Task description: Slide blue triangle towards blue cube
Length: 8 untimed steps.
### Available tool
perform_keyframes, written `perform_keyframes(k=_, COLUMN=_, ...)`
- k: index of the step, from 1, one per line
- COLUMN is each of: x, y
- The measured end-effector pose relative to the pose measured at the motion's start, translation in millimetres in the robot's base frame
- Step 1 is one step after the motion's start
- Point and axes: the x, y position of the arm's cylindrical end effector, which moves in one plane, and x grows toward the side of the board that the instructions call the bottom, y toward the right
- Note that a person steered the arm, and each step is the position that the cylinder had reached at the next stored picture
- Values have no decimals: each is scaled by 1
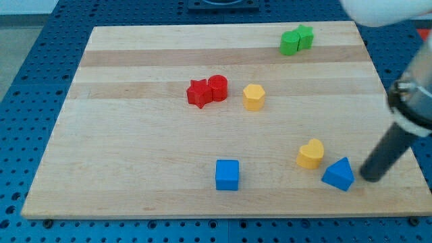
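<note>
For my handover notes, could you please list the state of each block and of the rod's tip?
Blue triangle: beside my tip, at its left.
Blue cube: alone, left of the triangle.
Yellow heart: next to the triangle.
Yellow hexagon: alone.
Red blocks: touching.
Green blocks: touching.
My tip: on the board.

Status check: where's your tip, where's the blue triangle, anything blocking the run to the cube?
My tip just right of blue triangle. Blue cube off to view's left. Yellow heart block beside triangle, above the path.
</note>
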Motion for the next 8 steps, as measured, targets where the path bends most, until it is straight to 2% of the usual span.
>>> perform_keyframes(k=1, x=0, y=-50)
perform_keyframes(k=2, x=0, y=-59)
perform_keyframes(k=6, x=0, y=-66)
perform_keyframes(k=8, x=37, y=-61)
